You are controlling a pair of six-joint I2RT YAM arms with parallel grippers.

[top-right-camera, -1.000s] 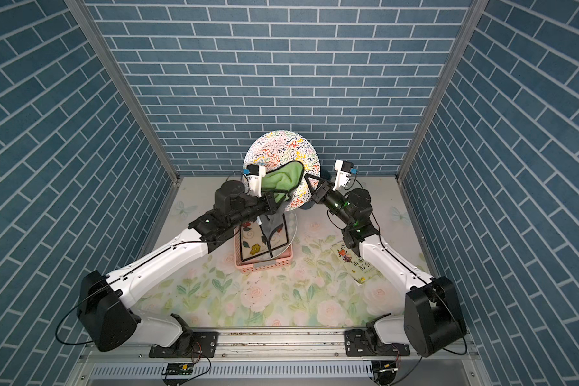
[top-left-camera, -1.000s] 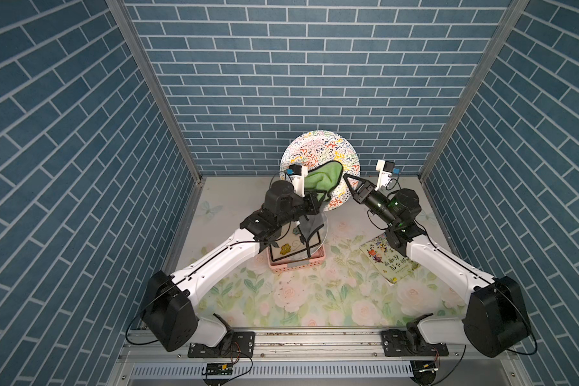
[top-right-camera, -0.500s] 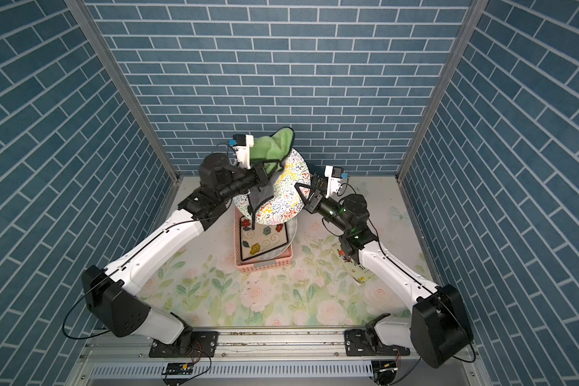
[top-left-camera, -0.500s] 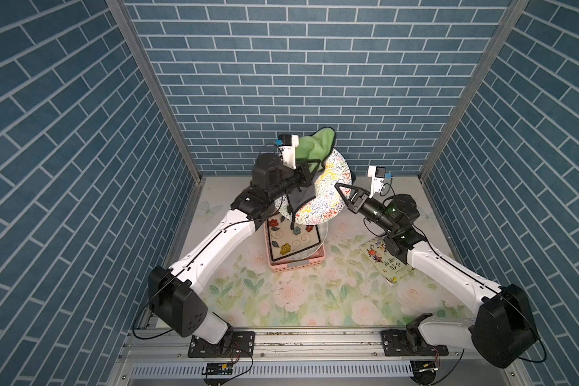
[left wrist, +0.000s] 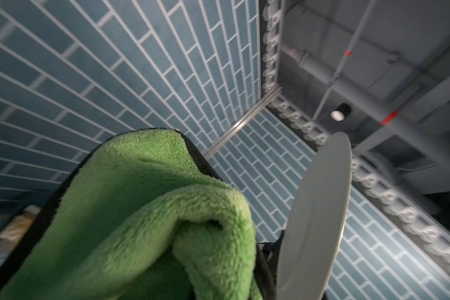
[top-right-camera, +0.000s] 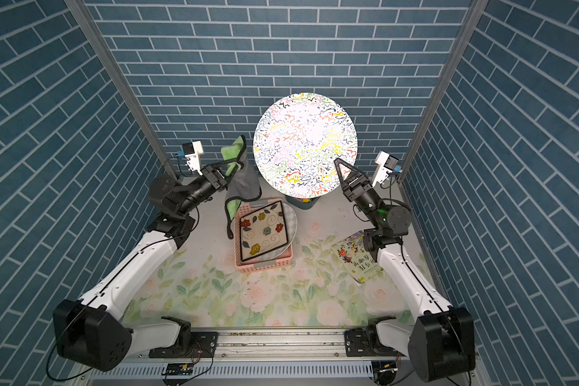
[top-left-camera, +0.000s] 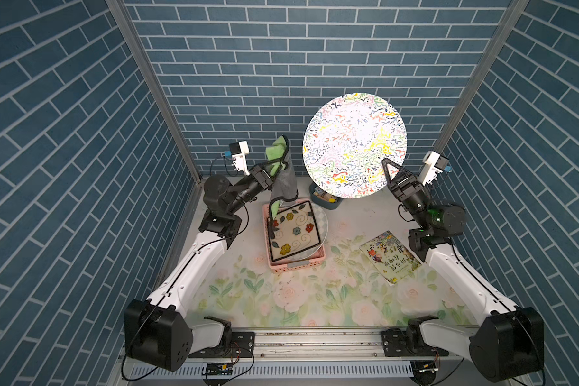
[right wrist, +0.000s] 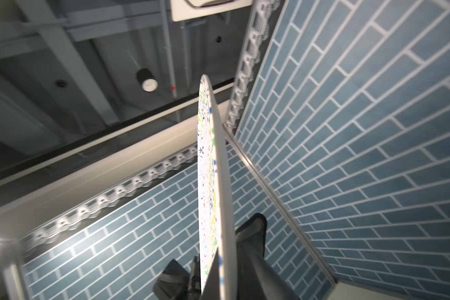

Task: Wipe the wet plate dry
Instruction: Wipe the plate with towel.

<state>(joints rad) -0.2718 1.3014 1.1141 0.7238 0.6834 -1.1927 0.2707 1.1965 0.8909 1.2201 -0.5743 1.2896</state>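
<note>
In both top views the right gripper [top-left-camera: 385,163] pinches the plate [top-left-camera: 354,143] upright behind the pink basket [top-left-camera: 295,265], and the left gripper [top-left-camera: 282,163] clasps the green cloth [top-left-camera: 283,182] above the basket's far edge. In the left wrist view, the cloth [left wrist: 140,207] is near the plate [left wrist: 315,220] but apart from it. In the right wrist view, the fingers [right wrist: 252,241] clamp the plate's rim.

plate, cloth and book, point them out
plate [top-left-camera: 354,144], in a top view, middle of patterned face
cloth [left wrist: 130,207], left wrist view, green fleecy side
book [top-left-camera: 389,256], in a top view, cover's middle
</note>
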